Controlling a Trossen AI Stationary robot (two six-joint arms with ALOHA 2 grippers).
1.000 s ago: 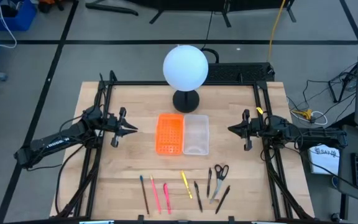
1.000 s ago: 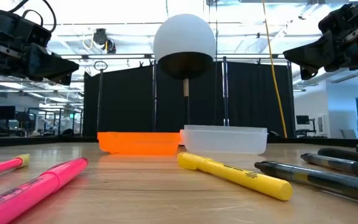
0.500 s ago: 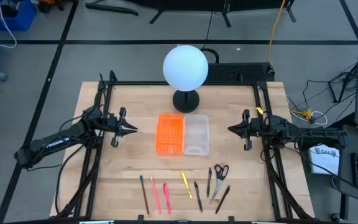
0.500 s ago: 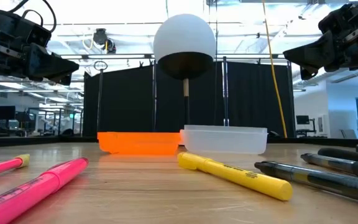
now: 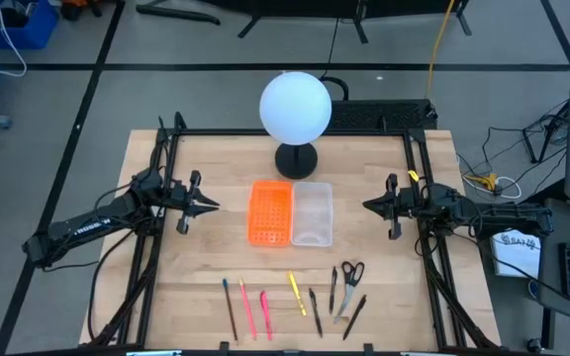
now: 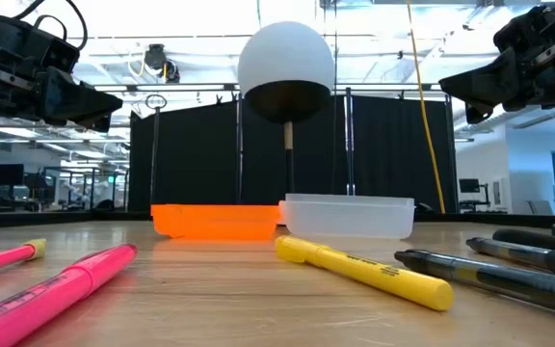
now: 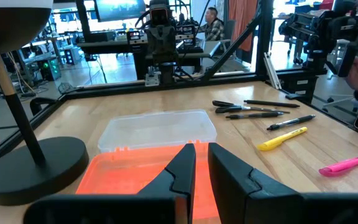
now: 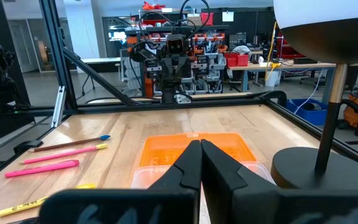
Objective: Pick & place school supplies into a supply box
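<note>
— What is in the containers, seen from above?

— The clear supply box (image 5: 312, 213) lies mid-table touching the orange tray (image 5: 271, 212); both hold nothing. The pens and pencils (image 5: 265, 311) and the scissors (image 5: 350, 274) lie in a row near the table's front edge. My left gripper (image 5: 207, 206) hangs left of the tray, my right gripper (image 5: 369, 206) right of the box.

— And from table height?

— The box (image 6: 349, 216) and tray (image 6: 215, 221) show only their side walls; the pink (image 6: 56, 288) and yellow (image 6: 365, 271) pens lie in front of them. The black pens are cut off at the edge.

— Your left wrist?

— My left fingers (image 7: 182, 171) stand slightly apart, holding nothing, over the tray; the box (image 7: 158, 129) lies beyond.

— Your right wrist?

— My right fingers (image 8: 188, 165) are pressed together, empty, and hide part of the box.
</note>
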